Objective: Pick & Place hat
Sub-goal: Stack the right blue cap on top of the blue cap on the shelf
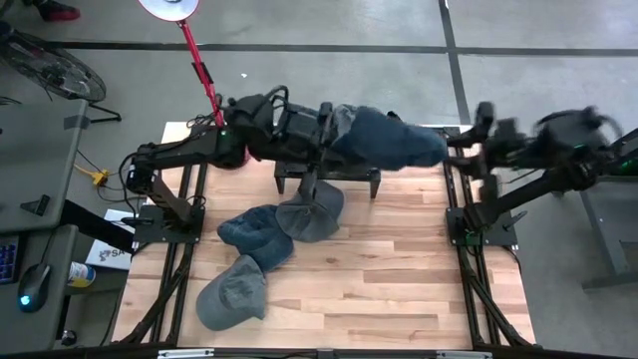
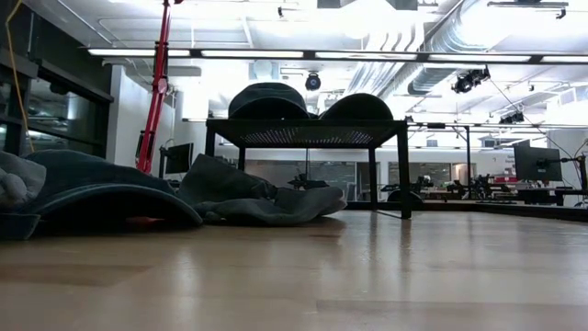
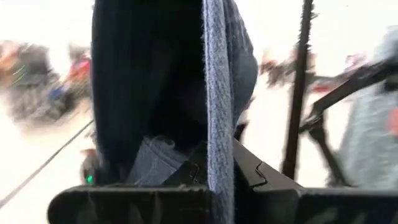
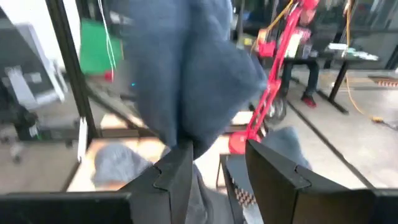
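The blue hat is hanging in the air over the small black stand at the back of the worktop, sagging between both arms. The left gripper is clamped on its edge, the cloth folding limply (soft, light stuff, I'd say). The right gripper is not pinching it yet. The stiffer brim looks the surest hold.

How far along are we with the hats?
Done: the low view shows two hat crowns atop the black rack. In hand: the left gripper grips a blue hat over the rack, with the right gripper beside it. Left: three loose hats lie on the table.
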{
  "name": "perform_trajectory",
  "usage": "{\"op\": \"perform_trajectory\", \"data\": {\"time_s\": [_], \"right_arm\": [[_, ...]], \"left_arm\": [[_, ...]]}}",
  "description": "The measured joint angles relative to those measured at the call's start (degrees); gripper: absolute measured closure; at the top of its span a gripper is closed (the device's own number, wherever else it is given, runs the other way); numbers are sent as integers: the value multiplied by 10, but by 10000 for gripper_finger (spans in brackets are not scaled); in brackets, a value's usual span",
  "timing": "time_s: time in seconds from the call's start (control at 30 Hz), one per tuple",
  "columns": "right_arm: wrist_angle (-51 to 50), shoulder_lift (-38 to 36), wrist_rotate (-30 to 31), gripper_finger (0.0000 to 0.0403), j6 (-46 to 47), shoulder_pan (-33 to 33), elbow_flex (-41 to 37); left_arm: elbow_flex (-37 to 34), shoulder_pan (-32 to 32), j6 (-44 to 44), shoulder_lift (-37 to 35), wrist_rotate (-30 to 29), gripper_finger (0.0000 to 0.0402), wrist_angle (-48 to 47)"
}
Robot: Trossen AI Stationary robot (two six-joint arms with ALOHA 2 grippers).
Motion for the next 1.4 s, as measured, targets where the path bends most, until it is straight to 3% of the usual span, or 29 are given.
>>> {"op": "perform_trajectory", "data": {"time_s": [0.13, 0.2, 0.37, 0.57, 0.63, 0.83, 1.2, 1.4], "right_arm": [[5, -30, 14, 263, 7, 0, 14], [5, -38, 34, 263, 7, 0, 17], [-53, -42, 40, 263, 11, 0, 15], [-72, -22, 25, 263, 33, 0, 15], [-59, -9, 6, 263, 29, 0, 15], [1, 61, -41, 263, -17, 0, 15], [178, 139, -21, 263, -116, -10, 14], [216, 137, -107, 263, -108, -42, 15]], "left_arm": [[-2, 0, -3, -5, -90, 396, -106], [-3, 1, -13, -4, -104, 396, -115], [-2, 0, -5, -6, -31, 396, 35], [-2, 1, 22, -15, -22, 396, 143], [-2, 2, 22, -15, 5, 396, 166], [-2, 0, 24, -8, 44, 396, 186], [-3, 0, -3, 4, 120, 396, 207], [-3, 0, -9, 4, 137, 396, 207]]}}
